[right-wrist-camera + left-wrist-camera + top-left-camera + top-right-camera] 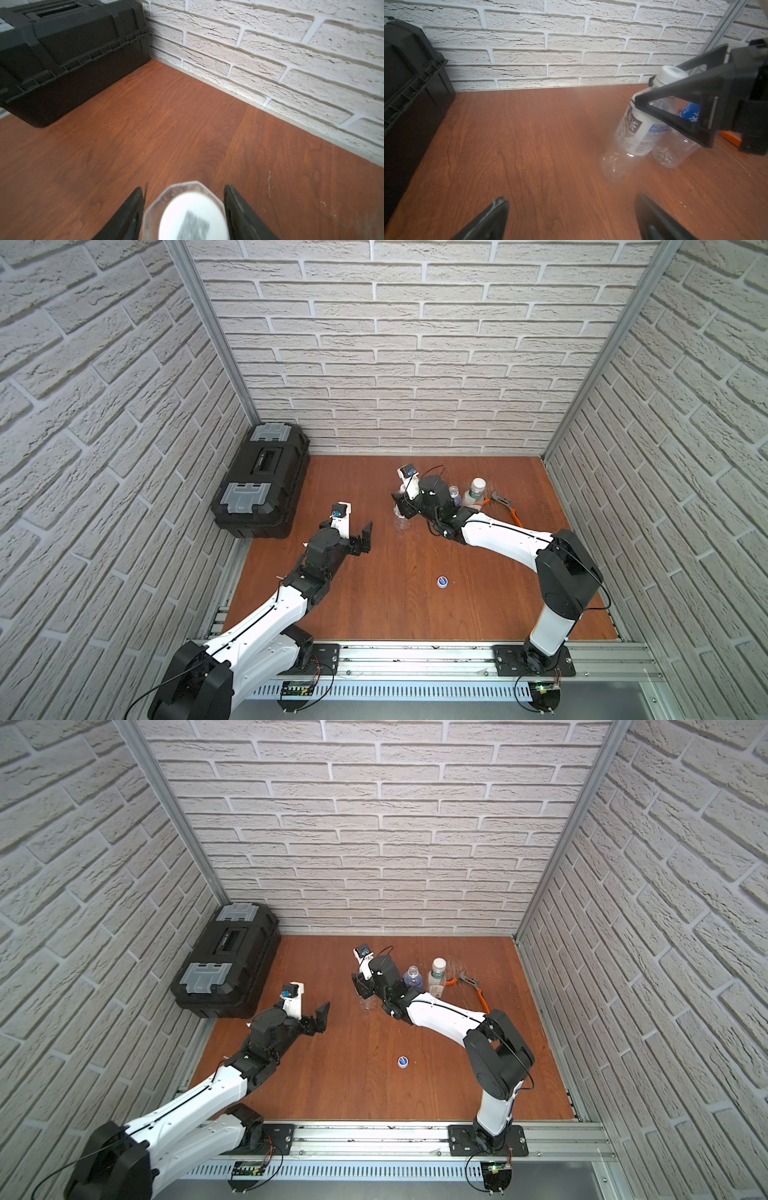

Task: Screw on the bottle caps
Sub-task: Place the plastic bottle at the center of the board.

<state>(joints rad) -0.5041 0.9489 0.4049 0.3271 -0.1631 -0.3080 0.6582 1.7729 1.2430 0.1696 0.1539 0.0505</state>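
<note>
The right gripper (183, 188) stands parted around the small white plastic cap (193, 216) on the upright, white-labelled clear plastic bottle (633, 133), likely light and tippy, best held at its neck; the left gripper (570, 197) gapes wide, empty.

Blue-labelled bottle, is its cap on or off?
Off. The blue-labelled bottle stands open-necked in a top view; the blue cap lies apart on the table.

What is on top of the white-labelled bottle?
A small white cap with a dark mark sits on the white-labelled bottle. The right gripper stands open around it, not touching. The cap covers the neck threads, so how tightly it is screwed cannot be seen.
</note>
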